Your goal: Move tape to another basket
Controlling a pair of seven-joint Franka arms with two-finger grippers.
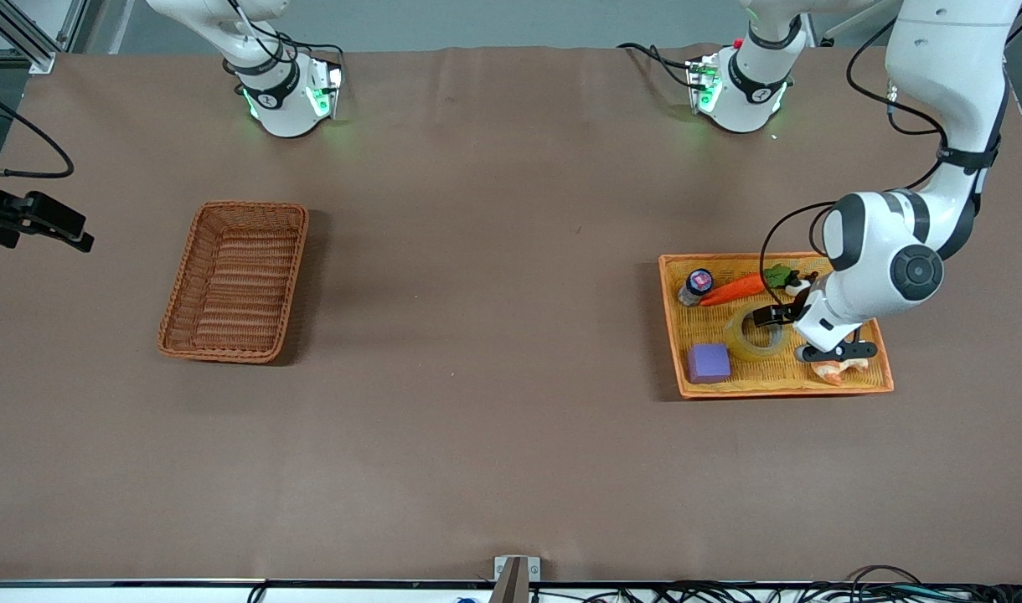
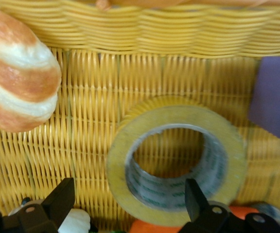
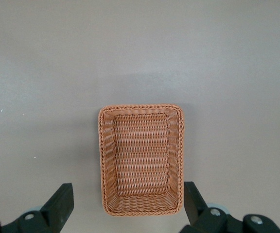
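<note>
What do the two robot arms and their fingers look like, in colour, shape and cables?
Both arms have glossy white rounded shells with black bands at the joints. The left arm shows a dark round cap on its joint, and thin black cables loop along it. Green lights glow at both bases. The left gripper and right gripper have black wedge-shaped fingers fixed with small screws.

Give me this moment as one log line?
left gripper: open, over tape in orange tray | right gripper: open, waiting | basket: empty
</note>
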